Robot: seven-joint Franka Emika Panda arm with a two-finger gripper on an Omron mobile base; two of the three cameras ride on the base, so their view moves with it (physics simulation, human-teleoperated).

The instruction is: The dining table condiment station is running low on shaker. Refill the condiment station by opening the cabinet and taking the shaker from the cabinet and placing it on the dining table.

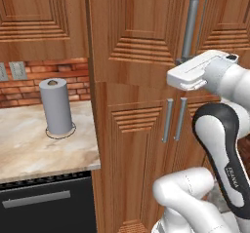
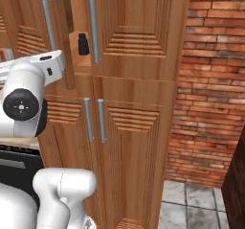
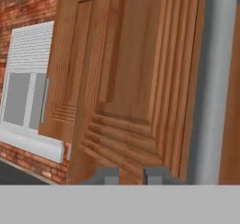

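Brick wall (image 2: 210, 79) is running along the right of my right base view, and the tall reddish-brown cabinet (image 1: 141, 42) is standing directly ahead of the base. Its left upper door is sitting slightly ajar, and through the gap I am seeing the small black shaker (image 2: 83, 44) standing upright on the shelf inside, just left of the right door's long grey handle (image 2: 93, 27). I am watching the gripper (image 3: 130, 175) hanging at the height of the upper doors' lower edge, close to the left door's handle (image 1: 189, 28). From the hand view its two dark fingertips (image 3: 107, 175) are sitting close together with only a narrow gap, the grey bar passing just to their right rather than between them, so I am reading the fingers as nearly closed on nothing. Below, the lower doors with their short handles (image 1: 174, 119) are staying flush. Off to the left in the left base view, a grey paper towel roll (image 1: 56, 106) is standing upright on the marbled counter (image 1: 29, 149) against the brick backsplash, well apart from the cabinet's opening.
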